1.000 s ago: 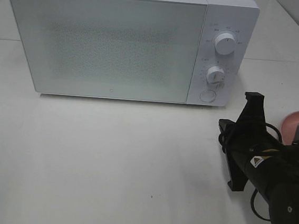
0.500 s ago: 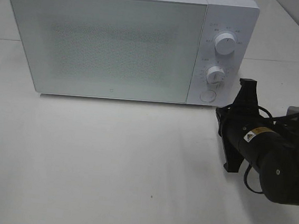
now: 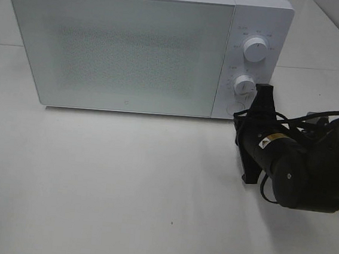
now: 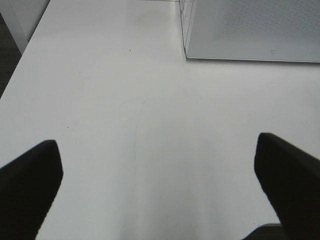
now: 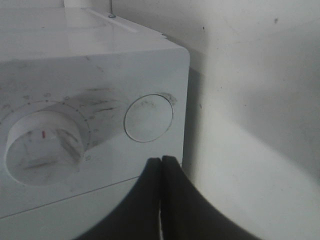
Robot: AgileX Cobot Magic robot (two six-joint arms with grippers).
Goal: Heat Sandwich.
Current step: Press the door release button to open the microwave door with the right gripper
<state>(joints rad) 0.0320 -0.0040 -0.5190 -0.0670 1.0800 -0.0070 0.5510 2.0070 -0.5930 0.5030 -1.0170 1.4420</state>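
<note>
- The only container you can see is the white microwave (image 3: 117,50), standing on the white table (image 3: 121,188).
- Its door (image 3: 113,52) is shut. The panel is frosted and speckled, so you cannot tell what is inside.
- To the right of the door is the control strip: an upper knob (image 3: 255,50), a lower knob (image 3: 244,84) and, lowest, a round button (image 3: 236,108).
- The sandwich shows in none of your views, so you cannot tell where it lies or how it looks.
- Your right tool (image 3: 263,91) has its jaws pressed together with nothing between them.
- In the high view it points at the control strip, its tip just beside the lower knob.
- In the right wrist view the tip of the right tool (image 5: 161,161) sits close to the round button (image 5: 148,118), near the front corner of the microwave. You cannot tell whether it touches the panel.
- Your left tool (image 4: 156,142) has its jaws spread wide and holds nothing. It hangs over bare table, with the microwave's lower front corner (image 4: 187,52) well ahead of it.
</note>
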